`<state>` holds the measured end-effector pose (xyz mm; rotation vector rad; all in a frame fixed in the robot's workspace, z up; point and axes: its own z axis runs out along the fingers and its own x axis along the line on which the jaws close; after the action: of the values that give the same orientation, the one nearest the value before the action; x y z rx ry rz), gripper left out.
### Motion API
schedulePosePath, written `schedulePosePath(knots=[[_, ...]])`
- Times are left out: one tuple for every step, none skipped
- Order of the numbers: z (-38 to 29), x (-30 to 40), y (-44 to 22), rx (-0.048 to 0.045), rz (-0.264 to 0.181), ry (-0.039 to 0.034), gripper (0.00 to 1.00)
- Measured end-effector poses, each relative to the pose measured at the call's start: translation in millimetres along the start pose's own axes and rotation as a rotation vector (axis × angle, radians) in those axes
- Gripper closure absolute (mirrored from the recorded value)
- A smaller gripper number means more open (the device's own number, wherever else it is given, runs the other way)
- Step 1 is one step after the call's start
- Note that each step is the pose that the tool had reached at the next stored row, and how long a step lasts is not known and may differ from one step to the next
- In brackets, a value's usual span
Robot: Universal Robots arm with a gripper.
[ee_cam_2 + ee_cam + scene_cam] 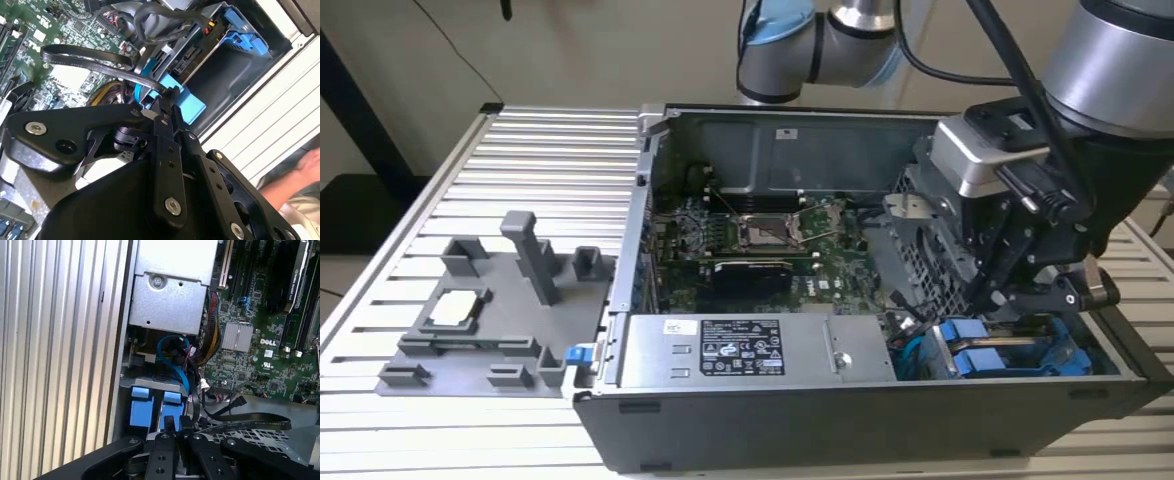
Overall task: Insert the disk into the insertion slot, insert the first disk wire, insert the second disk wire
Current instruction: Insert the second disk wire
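Exterior view shows the claw [1014, 300] low in the case's near-right corner, fingers pressed together on a cable end just over the disk [983, 362], already seated in the insertion slot [927, 260] cage, presumably for plugging a wire.

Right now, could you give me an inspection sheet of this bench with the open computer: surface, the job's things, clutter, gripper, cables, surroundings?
Surface: ribbed aluminium slat table, carrying the open grey computer case.
Job's things: bright blue plastic carrier frames sit in the case's corner at the exterior view's right; perforated grey drive cage beside them.
Clutter: grey plastic fixture tray with upright posts, on the exterior view's left; grey power-supply box.
Gripper: black gripper, fingertips close together over the blue frames; holding a black cable.
Cables: flat black ribbon cable, thin blue cable.
Surroundings: a person's hand.
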<state>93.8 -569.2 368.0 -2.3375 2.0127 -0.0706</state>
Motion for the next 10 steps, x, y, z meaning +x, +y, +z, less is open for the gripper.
schedulePosePath(knots=[[0.2, 1.4, -1.3, -0.0016, 0.0, -0.0005, 0.84], [0.2, 2.6, -2.4, -0.0023, 0.0, -0.0006, 0.84], [0.4, 3.7, -3.3, -0.0026, 0.0, -0.001, 0.84], [0.6, 4.8, -4.3, -0.0028, 0.0, -0.0013, 0.84], [0.8, 6.0, -5.4, -0.0029, 0.0, -0.0018, 0.84], [1.2, 6.8, -6.2, -0.0028, 0.001, -0.0025, 0.84], [1.7, 7.4, -6.7, -0.0027, 0.002, -0.0036, 0.84], [2.5, 7.6, -7.0, -0.0024, 0.005, -0.0051, 0.84], [3.1, 8.0, -7.4, -0.0021, 0.007, -0.0066, 0.84], [3.5, 8.4, -8.6, -0.0035, 0.007, -0.0077, 0.84]])
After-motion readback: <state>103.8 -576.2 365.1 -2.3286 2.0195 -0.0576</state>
